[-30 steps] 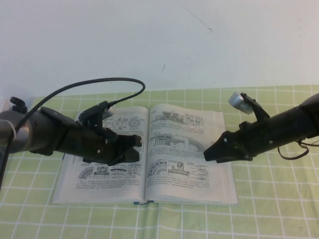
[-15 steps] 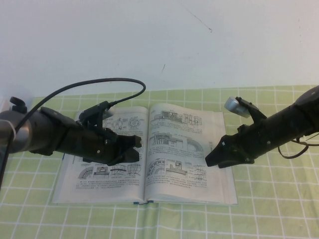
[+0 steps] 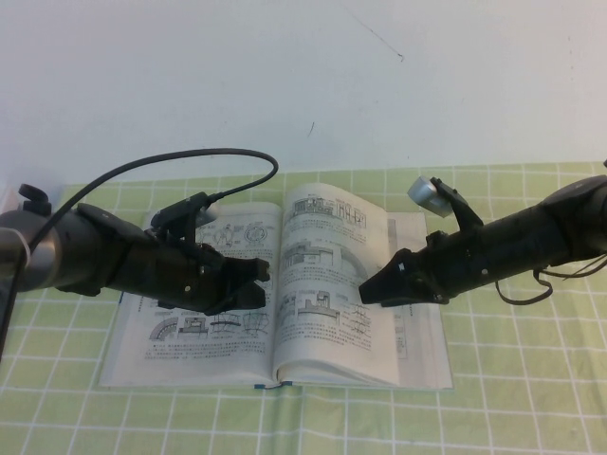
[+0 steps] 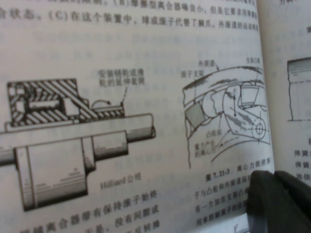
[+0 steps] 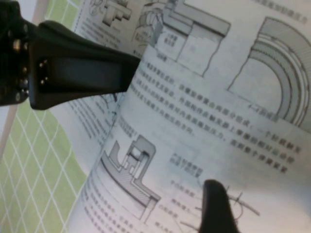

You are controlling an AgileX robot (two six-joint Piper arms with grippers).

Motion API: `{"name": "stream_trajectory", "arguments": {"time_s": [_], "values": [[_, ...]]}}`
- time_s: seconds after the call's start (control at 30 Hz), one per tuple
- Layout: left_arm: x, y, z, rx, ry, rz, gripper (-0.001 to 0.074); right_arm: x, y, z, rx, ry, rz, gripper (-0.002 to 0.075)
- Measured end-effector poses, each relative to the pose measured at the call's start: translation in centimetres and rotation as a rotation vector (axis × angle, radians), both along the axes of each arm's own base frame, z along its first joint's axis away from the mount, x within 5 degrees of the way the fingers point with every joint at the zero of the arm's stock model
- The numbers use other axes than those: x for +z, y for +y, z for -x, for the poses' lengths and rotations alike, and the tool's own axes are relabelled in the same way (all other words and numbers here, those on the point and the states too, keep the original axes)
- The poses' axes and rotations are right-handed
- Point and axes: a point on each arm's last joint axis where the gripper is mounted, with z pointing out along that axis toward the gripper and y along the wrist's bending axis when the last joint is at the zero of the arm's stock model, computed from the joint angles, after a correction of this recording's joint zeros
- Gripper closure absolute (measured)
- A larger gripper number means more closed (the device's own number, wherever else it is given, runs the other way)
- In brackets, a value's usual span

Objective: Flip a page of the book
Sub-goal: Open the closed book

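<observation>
The book [image 3: 190, 353] lies open on the cloth, with line drawings on both sides. My left gripper [image 3: 258, 282] rests shut on the left-hand side near the spine; in the left wrist view its fingers [image 4: 274, 194] lie together on the print. The right-hand page [image 3: 322, 284] bows upward, its outer edge pulled in toward the spine, and the leaf beneath [image 3: 422, 322] shows. My right gripper [image 3: 372, 290] is open at that page. In the right wrist view one fingertip [image 5: 216, 204] presses on the page [image 5: 209, 111] and the other finger [image 5: 82, 73] lies past the page's edge.
A green checked cloth [image 3: 512, 379] covers the table, with a white wall behind it. A black cable [image 3: 190, 156] loops above the left arm. The book's teal cover edge [image 3: 266, 386] shows at the near side.
My right gripper has slid left toward the spine, dragging the right-hand page so that it bows up and uncovers the leaf beneath. The left arm has not moved.
</observation>
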Motion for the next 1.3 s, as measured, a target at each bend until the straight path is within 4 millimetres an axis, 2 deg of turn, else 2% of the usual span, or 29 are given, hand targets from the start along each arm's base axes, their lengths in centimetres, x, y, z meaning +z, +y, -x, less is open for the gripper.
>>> {"name": "stream_trajectory", "arguments": {"time_s": [0.23,0.47,0.73,1.03,1.3], "values": [[0.0,0.0,0.0,-0.006,-0.003,-0.001,0.0738,-0.1,-0.1,-0.1,0.015,-0.024,0.020,0.0318],[0.0,0.0,0.0,-0.006,-0.003,-0.001,0.0738,0.3,-1.6,-0.9,0.060,-0.004,0.123,0.0317],[0.0,0.0,0.0,-0.006,-0.002,0.001,0.0738,0.5,-1.7,-0.9,0.073,0.017,0.145,0.0317],[0.0,0.0,0.0,-0.006,-0.002,0.001,0.0738,2.4,-2.2,-2.0,0.124,0.048,0.257,0.0317],[0.0,0.0,0.0,-0.006,0.000,0.001,0.0738,0.9,-2.1,-2.0,0.110,0.126,0.265,0.0317]]}}
